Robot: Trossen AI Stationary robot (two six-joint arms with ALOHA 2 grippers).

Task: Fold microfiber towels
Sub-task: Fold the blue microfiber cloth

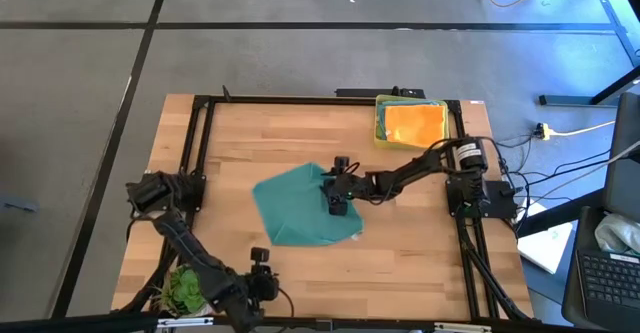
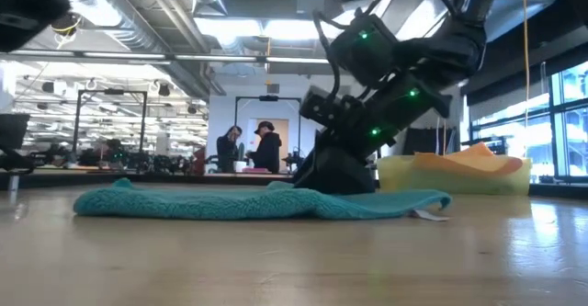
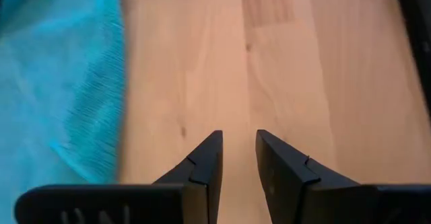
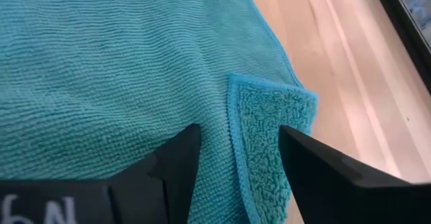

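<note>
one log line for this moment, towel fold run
step: fold teal towel | right gripper: open over turned-up corner | left gripper: open, empty, near table edge | yellow tray: orange towel inside

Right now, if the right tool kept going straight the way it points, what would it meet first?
The teal towel, most likely its turned-over corner, which lies between the open right tool's fingers. Depth is unclear, but the cloth looks very close.
</note>
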